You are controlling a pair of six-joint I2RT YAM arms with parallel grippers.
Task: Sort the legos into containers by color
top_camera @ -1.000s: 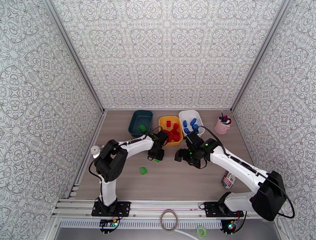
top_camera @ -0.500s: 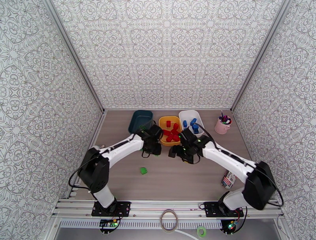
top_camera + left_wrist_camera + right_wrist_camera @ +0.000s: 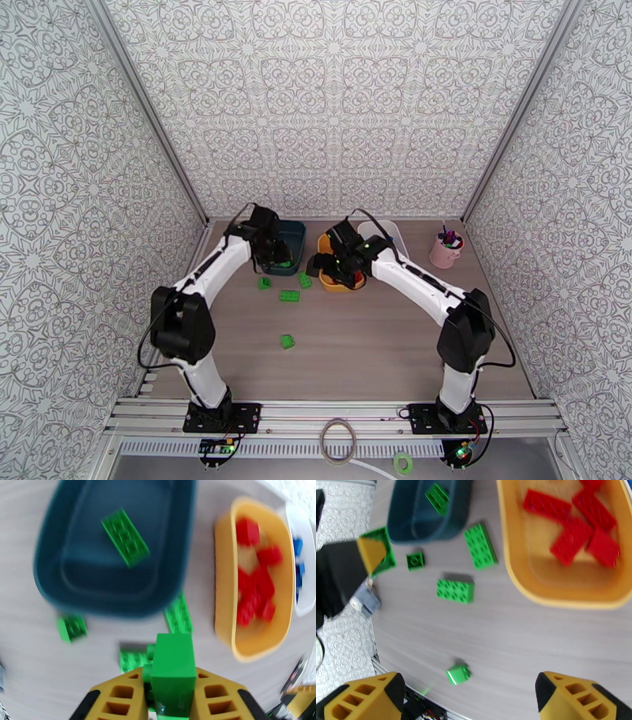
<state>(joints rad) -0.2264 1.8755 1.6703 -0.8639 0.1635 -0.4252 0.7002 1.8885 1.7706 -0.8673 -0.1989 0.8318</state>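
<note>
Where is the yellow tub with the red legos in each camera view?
Top external: the yellow tub sits near the picture's centre.
Left wrist: right side.
Right wrist: upper right.
Shared landmark: the flat green brick lying between it and the teal tub.

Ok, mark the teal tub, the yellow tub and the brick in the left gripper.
dark teal plastic tub (image 3: 91, 572): left wrist view, bare floor.
yellow plastic tub (image 3: 568, 600): right wrist view, near rim.
held green plastic brick (image 3: 173, 665): left wrist view, top face.
</note>
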